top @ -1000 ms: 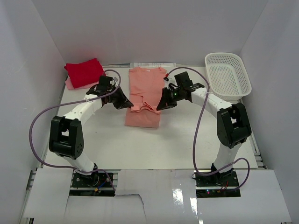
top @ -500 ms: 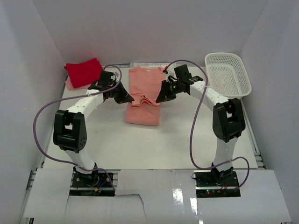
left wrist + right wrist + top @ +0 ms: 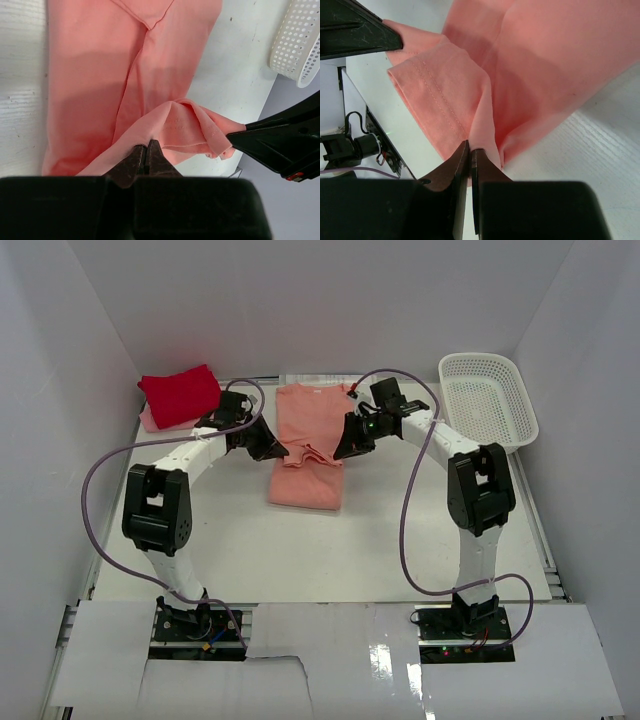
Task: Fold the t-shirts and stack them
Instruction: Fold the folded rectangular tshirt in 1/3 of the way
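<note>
1. The salmon-pink t-shirt (image 3: 310,425) is found lengthwise at the far middle of the table (image 3: 300,550), directly between the two grippers.
2. The left gripper (image 3: 146,150) is recorded as clenched on the shirt's left edge. The cloth is pinched right at the fingertips and drawn up into a soft ridge.
3. The right gripper (image 3: 470,149) is recorded as clenched on the shirt's right edge. A double-stitched hem is gathered beside its tips.
4. Between the two pinch points the cloth is lifted into a bunched band across the shirt's width. The parts of the shirt farther and nearer than this band are seen flat on the table.
5. In each wrist view, the opposite gripper's dark finger is seen at the far end of the raised fold.
6. The bright red t-shirt (image 3: 180,395) is noted folded in the far left corner, on top of the pale pink t-shirt (image 3: 148,422), of which only an edge shows. Neither is touched by a gripper.
7. A white lattice basket (image 3: 487,400) is noted at the far right, apart from the right gripper.
</note>
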Controlling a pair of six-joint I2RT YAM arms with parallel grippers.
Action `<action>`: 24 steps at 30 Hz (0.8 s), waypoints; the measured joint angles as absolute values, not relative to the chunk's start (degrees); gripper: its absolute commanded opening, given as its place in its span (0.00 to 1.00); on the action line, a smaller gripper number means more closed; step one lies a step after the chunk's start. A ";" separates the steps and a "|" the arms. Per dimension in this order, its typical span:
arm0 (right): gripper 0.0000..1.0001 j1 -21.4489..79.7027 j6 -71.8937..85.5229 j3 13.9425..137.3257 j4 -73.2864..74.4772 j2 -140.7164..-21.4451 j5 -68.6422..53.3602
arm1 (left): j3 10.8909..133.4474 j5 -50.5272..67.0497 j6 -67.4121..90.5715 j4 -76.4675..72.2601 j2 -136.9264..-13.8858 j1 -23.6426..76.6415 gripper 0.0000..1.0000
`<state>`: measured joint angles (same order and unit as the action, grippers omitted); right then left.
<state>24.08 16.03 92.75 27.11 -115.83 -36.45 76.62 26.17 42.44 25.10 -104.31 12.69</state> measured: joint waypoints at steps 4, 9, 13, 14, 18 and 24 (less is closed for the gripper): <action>0.08 23.73 15.99 94.32 27.20 -116.68 -36.60 | 78.32 26.15 42.41 24.99 -105.41 12.49 0.00; 0.08 23.09 15.86 97.56 27.38 -118.83 -36.93 | 80.40 26.11 42.41 24.93 -106.50 12.34 0.00; 0.08 22.46 15.75 99.94 27.81 -120.77 -37.34 | 81.97 26.11 42.39 24.82 -107.90 12.10 0.00; 0.08 22.28 15.75 100.25 27.92 -121.05 -37.45 | 82.26 26.13 42.37 24.84 -108.18 12.10 0.00; 0.08 21.85 15.44 100.57 28.29 -121.86 -37.56 | 83.35 26.13 42.11 24.91 -109.38 12.03 0.00; 0.08 21.54 14.61 101.97 28.47 -124.27 -37.80 | 85.76 26.17 41.56 24.29 -112.84 11.92 0.00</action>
